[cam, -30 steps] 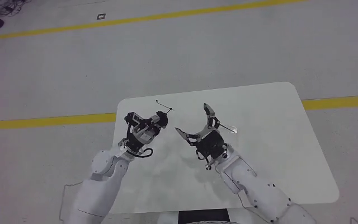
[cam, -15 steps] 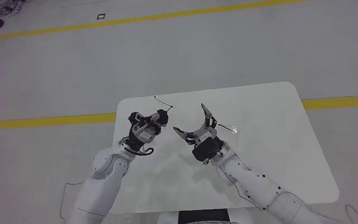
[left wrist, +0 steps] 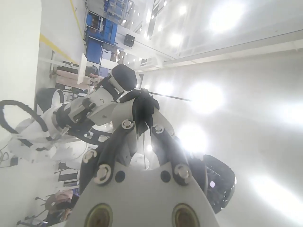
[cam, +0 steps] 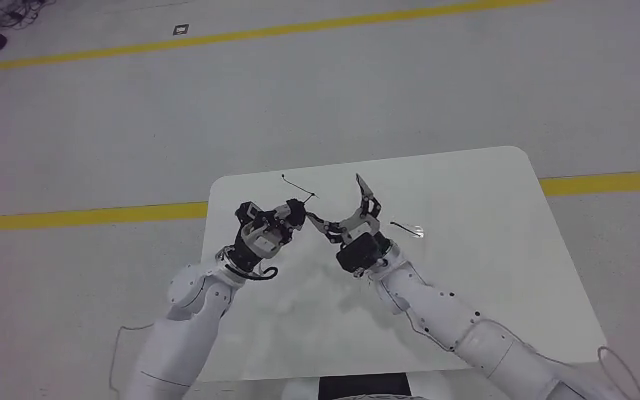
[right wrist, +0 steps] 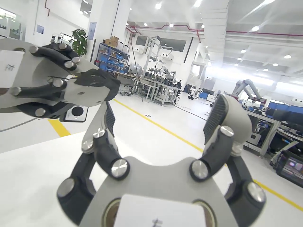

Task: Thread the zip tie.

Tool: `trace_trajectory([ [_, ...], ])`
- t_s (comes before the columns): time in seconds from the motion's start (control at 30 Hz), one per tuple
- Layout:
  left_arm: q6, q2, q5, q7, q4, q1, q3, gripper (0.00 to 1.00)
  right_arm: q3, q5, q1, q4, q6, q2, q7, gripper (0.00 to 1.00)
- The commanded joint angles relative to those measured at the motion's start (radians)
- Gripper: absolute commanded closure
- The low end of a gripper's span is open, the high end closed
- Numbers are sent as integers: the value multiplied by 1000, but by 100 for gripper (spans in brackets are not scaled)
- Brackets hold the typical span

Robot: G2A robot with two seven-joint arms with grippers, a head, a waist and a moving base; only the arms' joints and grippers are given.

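Observation:
A thin black zip tie (cam: 297, 186) sticks up and away from my left gripper (cam: 291, 211), which is shut on it above the white table's (cam: 500, 200) left part. In the left wrist view the tie (left wrist: 170, 96) juts out sideways past the closed fingertips (left wrist: 142, 105). My right gripper (cam: 339, 205) hangs open just right of the left one, nothing between its fingers, one finger close to the left gripper's tip. From the right wrist view the open gripper (right wrist: 163, 116) faces the left gripper (right wrist: 104, 85), which sits beside one ribbed finger (right wrist: 109, 119).
A second thin dark strip with a pale end (cam: 406, 229) lies on the table right of both grippers. The table's right half and front are bare white surface. A yellow floor line (cam: 100, 214) runs behind the table.
My right gripper has moved left, closing the gap to the left gripper, and stays open. The left gripper has shifted slightly right with the zip tie still held.

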State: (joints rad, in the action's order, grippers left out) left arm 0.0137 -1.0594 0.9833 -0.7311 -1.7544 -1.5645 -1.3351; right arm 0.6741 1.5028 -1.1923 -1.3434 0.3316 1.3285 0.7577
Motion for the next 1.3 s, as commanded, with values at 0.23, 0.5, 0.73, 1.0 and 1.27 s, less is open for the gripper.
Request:
trace_trajectory([
  [0.23, 1, 0, -9, -7, 5, 5, -5, 100, 0, -1, 0, 2, 0, 0, 2, 0],
  [0.5, 1, 0, -9, -7, 5, 5, -5, 100, 16, -20, -11, -5, -14, 1, -13, 0],
  [0.73, 1, 0, -9, -7, 5, 5, -5, 100, 60, -43, -28, 24, -56, 6, 23, 0],
  [1.0, 1, 0, -9, -7, 5, 5, -5, 100, 66, -50, -13, 57, -76, 27, 60, 60],
  [1.27, 1, 0, -9, -7, 5, 5, -5, 100, 60, -91, -10, 90, -126, 52, 97, 71],
])
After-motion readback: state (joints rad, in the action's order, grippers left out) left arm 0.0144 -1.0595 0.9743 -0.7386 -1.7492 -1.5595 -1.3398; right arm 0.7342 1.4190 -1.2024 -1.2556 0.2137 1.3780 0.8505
